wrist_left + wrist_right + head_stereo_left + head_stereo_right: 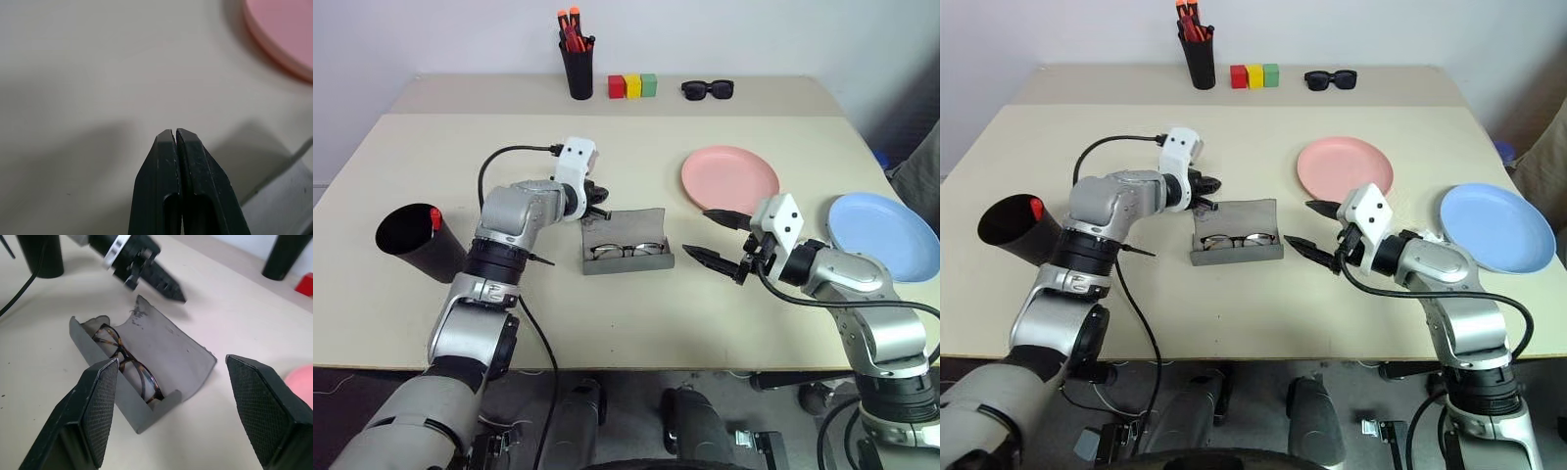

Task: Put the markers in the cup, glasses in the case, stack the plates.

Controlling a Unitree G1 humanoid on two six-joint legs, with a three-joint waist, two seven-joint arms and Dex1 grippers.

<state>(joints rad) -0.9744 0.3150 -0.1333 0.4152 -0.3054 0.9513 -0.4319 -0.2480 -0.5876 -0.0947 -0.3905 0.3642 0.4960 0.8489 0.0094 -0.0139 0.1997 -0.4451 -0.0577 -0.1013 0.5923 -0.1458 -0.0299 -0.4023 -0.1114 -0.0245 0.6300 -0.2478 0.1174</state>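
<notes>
The glasses (pixel 129 363) lie inside the grey case (pixel 626 245), and its lid is up. The left gripper (pixel 598 197) sits just behind the lid with its jaws shut tight on nothing. The right gripper (pixel 713 238) waits beside the case with its jaws wide and empty. Next, I think, the lid needs a push down to close it.

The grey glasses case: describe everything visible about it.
The grey rectangular hard-sided case lies open near the middle of the beige table, lid raised behind a shallow tray. Brown round-lensed tortoiseshell glasses lie inside, folded. The lid's rim looks scuffed. The shut left gripper hovers behind the lid; neither gripper touches it.
</notes>
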